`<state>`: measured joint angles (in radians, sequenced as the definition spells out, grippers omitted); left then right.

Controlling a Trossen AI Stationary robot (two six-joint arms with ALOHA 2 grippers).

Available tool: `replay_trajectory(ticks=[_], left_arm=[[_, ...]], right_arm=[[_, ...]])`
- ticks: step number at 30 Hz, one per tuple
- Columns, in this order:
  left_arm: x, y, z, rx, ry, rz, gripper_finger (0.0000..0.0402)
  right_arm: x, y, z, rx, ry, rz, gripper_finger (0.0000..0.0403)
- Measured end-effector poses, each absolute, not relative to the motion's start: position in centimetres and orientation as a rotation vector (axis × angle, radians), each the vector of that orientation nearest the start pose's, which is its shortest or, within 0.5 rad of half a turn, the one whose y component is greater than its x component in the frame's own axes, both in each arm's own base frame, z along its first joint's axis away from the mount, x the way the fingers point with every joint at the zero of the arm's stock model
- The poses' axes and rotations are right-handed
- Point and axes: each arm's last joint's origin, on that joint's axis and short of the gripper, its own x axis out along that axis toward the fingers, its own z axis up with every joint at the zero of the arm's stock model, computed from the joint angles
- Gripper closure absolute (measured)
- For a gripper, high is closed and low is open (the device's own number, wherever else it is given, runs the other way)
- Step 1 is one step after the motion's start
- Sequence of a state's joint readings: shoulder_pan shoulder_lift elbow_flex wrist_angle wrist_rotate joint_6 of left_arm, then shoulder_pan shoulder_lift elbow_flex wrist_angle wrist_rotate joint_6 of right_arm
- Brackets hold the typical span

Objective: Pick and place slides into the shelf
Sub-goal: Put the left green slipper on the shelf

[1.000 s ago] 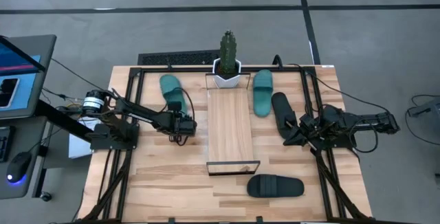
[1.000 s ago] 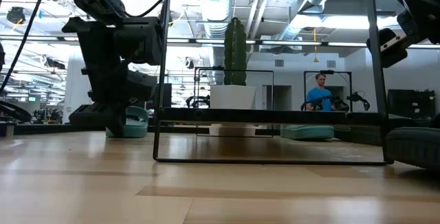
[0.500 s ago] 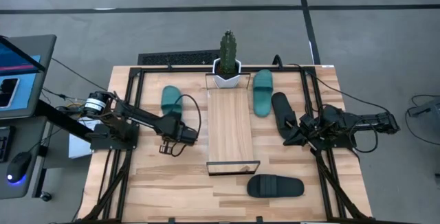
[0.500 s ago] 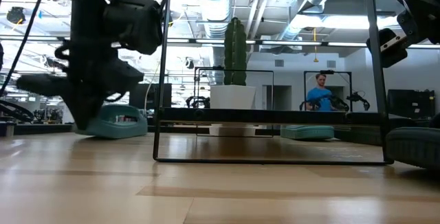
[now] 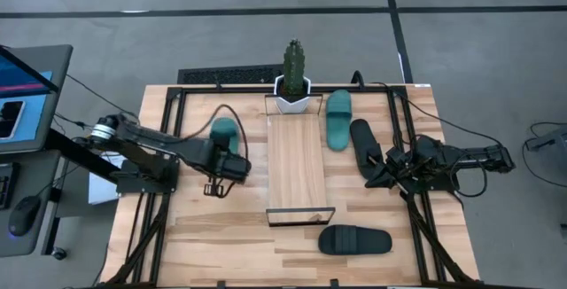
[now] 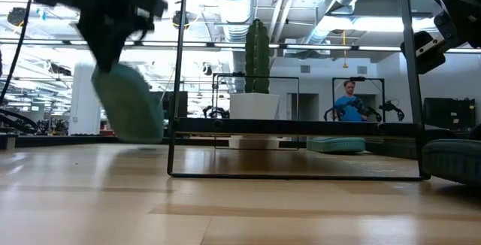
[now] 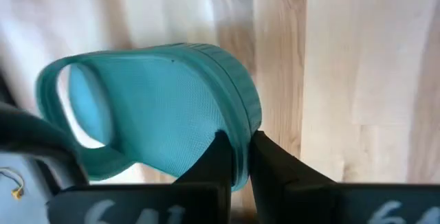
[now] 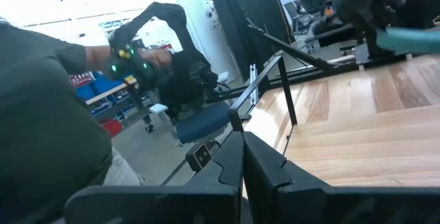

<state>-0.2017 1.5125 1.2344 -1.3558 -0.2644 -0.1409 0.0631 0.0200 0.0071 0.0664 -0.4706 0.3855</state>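
One teal slide point(image 5: 223, 132) hangs from my left gripper point(image 5: 221, 158), left of the shelf; the low view shows this teal slide point(image 6: 129, 110) off the table. The shelf point(image 5: 295, 160) is a narrow light-wood plank with black wire frames at its ends, running down the table's middle. A second teal slide point(image 5: 338, 119) and a black slide point(image 5: 363, 147) lie right of it. Another black slide point(image 5: 354, 240) lies by the near edge. My right gripper point(image 5: 376, 177) is shut beside the first black slide's near end; whether it touches it, I cannot tell. My left gripper point(image 7: 237, 152) pinches the rim of the teal slide's sole point(image 7: 240, 124) between its two fingers, at the end away from the strap opening point(image 7: 75, 107). The fingers come from above. The slide is lifted clear and hangs tilted below them, footbed toward the wrist camera.
A white pot with a cactus point(image 5: 293, 89) stands at the shelf's far end. Black frame rails point(image 5: 168, 147) run along the table's left and right sides. A person point(image 6: 350, 102) stands in the room behind. Bare wood point(image 5: 221, 236) lies near the left front.
My left gripper took hold of the teal slide's end, then rose. The slide, flat on the table a second ago, is now lifted clear and tipped up, hanging under the gripper. My right arm kept still.
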Motion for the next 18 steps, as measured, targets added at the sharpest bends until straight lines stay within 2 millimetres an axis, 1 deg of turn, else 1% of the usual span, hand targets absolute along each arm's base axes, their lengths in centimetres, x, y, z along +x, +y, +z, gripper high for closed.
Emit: replay_trajectory(ticks=[3, 5, 7, 12, 18], left_arm=[[24.2, -4.2, 29.2, 0.291, 1.562, 0.182, 0.0389], [24.0, -4.2, 30.9, 0.315, 1.566, 0.199, 0.0389], [23.9, -4.3, 32.4, 0.328, 1.528, 0.213, 0.0390], [23.8, -5.0, 35.9, 0.370, 1.379, 0.162, 0.0390], [22.6, -6.9, 39.1, 0.538, 1.235, 0.059, 0.0390]], right_arm=[[9.4, 1.9, 17.1, 0.365, 0.050, 0.537, 0.0403], [9.4, 1.9, 17.1, 0.365, 0.050, 0.537, 0.0403], [9.4, 1.9, 17.1, 0.365, 0.051, 0.537, 0.0403], [9.4, 1.9, 17.1, 0.365, 0.051, 0.536, 0.0403], [9.4, 1.9, 17.1, 0.365, 0.050, 0.537, 0.0403]])
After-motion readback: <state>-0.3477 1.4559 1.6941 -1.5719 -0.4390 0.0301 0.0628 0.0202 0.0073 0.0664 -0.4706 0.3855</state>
